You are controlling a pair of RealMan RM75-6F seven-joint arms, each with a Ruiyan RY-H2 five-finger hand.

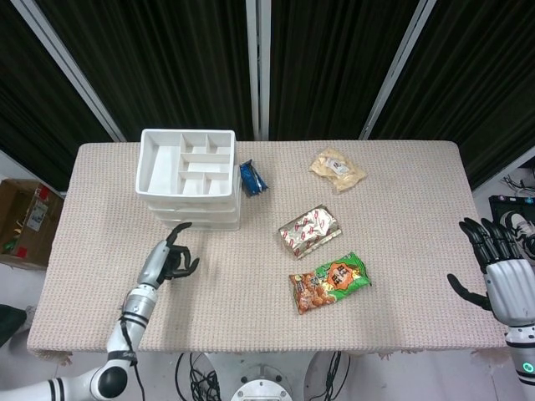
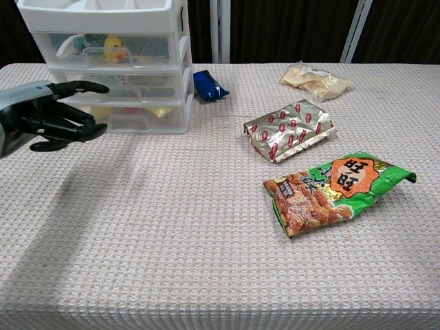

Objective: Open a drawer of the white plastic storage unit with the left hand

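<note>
Drawers of the white storage unit all sit shut; the unit stands at the far left of the table. Just in front of it, above the tablecloth, the left hand holds nothing, its fingers partly curled and apart, one reaching toward the middle drawer without touching it. Off the table's right edge, the right hand is spread and empty. A blue packet lies just right of the unit. Further right lie a pale snack bag, a silver packet and, nearest, a green snack bag.
</note>
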